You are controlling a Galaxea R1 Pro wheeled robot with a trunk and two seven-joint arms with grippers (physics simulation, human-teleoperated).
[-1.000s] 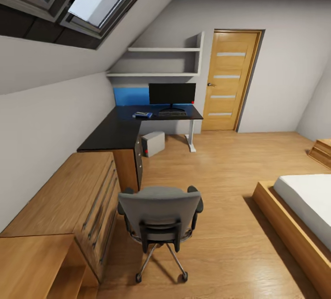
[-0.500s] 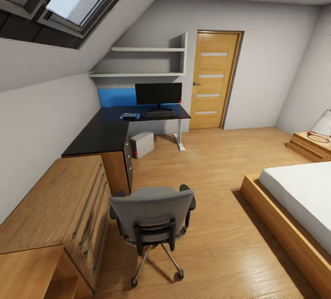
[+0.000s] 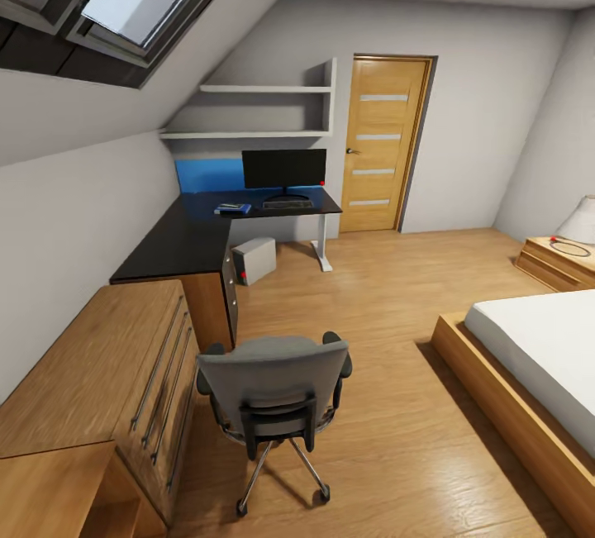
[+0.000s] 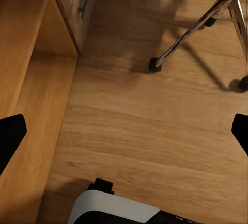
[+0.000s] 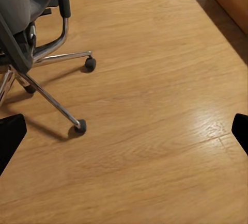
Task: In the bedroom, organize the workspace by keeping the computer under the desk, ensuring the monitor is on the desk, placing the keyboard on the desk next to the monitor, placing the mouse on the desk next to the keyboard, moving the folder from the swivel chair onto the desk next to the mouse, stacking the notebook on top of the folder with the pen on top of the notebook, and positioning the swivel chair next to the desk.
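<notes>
We note the swivel chair [image 3: 273, 393] standing on the wooden floor [image 3: 388, 406] with its back toward us, just beside the low light-wood cabinet [image 3: 91, 389] and well apart from the desk [image 3: 190, 236]. The monitor [image 3: 284, 170] stands upright at the desk's far edge, in front of the blue back panel [image 3: 207, 174]. The keyboard [image 3: 288, 204] lies directly before the monitor's stand. A flat blue item [image 3: 234, 209] rests on the desk top near the keyboard, toward the inner corner; whether this is the folder or the notebook we cannot tell. The computer [image 3: 254, 260] sits on the floor partly under the desk's far wing, near the white leg [image 3: 321, 245].

In the left wrist view, the left gripper [image 4: 124, 131] has its dark fingertips [image 4: 10, 136] spread wide, holding nothing, above the floor near the chair's castors. In the right wrist view, the right gripper [image 5: 124, 133] is likewise spread wide and empty, over floor beside the chair's chrome base [image 5: 46, 79].
</notes>
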